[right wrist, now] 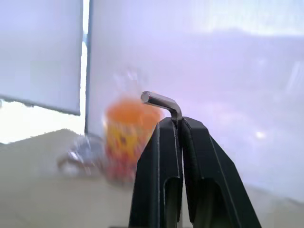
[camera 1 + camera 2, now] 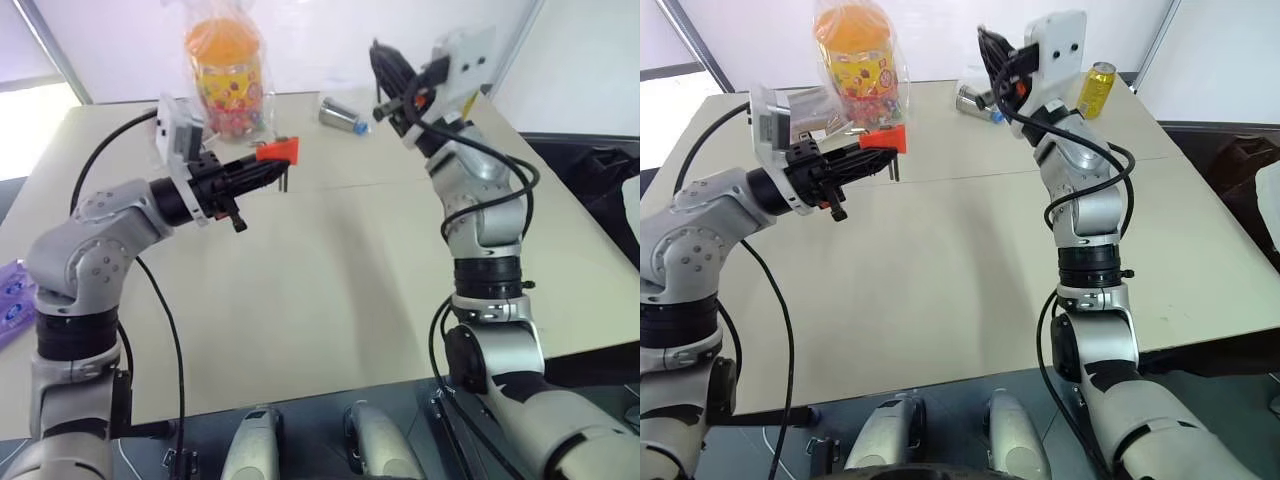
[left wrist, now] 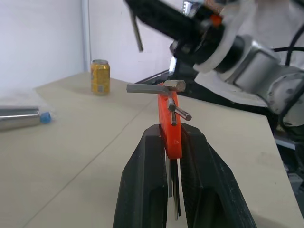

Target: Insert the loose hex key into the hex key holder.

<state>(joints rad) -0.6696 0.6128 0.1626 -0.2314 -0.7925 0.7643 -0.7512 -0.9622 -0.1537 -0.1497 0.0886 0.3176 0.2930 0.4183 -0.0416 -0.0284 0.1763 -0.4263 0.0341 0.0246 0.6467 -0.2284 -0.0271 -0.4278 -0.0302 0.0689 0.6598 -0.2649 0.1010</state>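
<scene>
My left gripper (image 2: 258,170) is shut on the red-orange hex key holder (image 2: 279,150), held level above the table's left side. In the left wrist view the holder (image 3: 169,114) stands upright between the fingers (image 3: 142,175), with a few metal keys (image 3: 152,88) sticking out near its top. My right gripper (image 2: 380,55) is raised high to the right of the holder and shut on the loose hex key (image 1: 161,100), whose short bent end pokes out above the fingertips. From the left wrist, the key (image 3: 137,31) hangs from the right gripper above the holder, apart from it.
The beige table (image 2: 330,290) spreads below both arms. At its far side stand a plastic bag with an orange-lidded jar (image 2: 228,80), a silver canister lying down (image 2: 343,115) and a yellow can (image 2: 1097,88). A purple packet (image 2: 12,295) lies on the table's left side.
</scene>
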